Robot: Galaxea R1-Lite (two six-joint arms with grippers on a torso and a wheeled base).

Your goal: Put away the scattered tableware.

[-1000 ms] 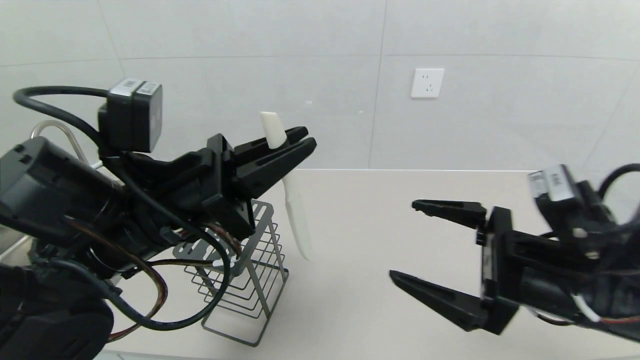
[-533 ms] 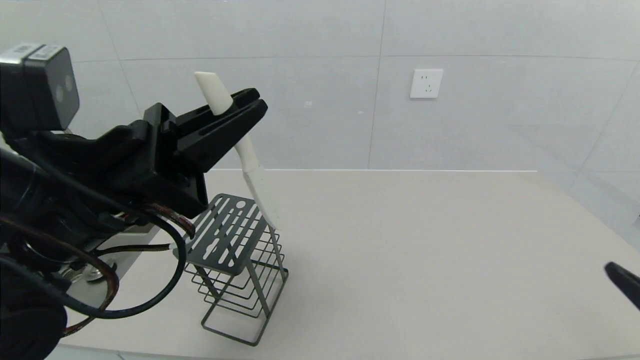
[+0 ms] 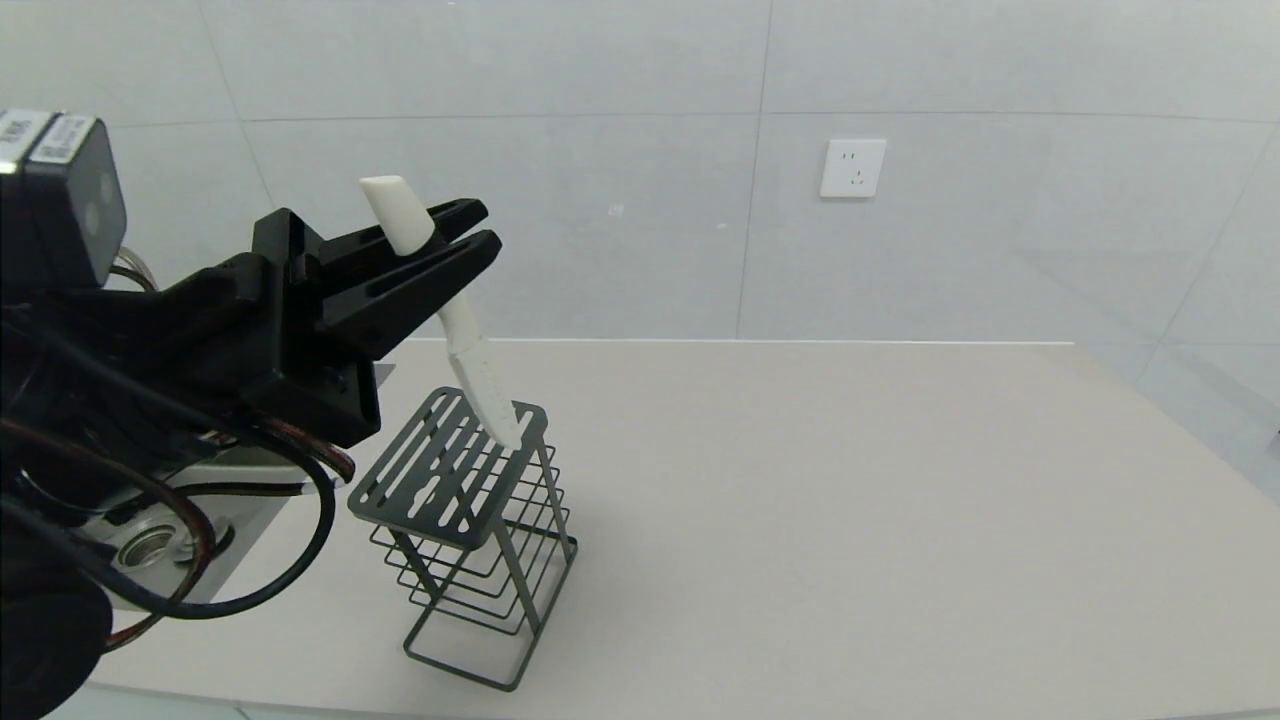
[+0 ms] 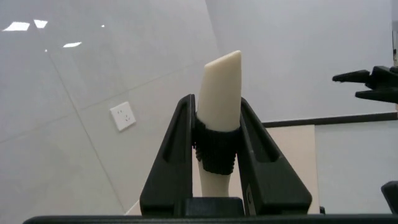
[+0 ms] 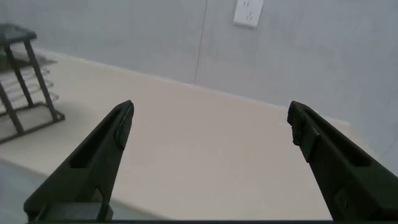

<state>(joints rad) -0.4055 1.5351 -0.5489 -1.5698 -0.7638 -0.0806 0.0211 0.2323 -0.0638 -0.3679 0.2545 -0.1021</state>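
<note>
My left gripper is shut on the handle of a white knife, which slants blade-down. The blade tip sits at the far edge of the slotted top of a dark wire rack on the counter; I cannot tell whether it is in a slot. In the left wrist view the knife's handle sticks up between the fingers of the left gripper. My right gripper hangs open off the counter's front edge, well away from the rack.
A steel sink is set into the counter left of the rack. A tiled wall with a white socket stands behind. The counter's front edge runs just before the rack's foot.
My left gripper carried the knife leftward until its tip reached the rack's top. The right arm drew back to the right, out of the head view.
</note>
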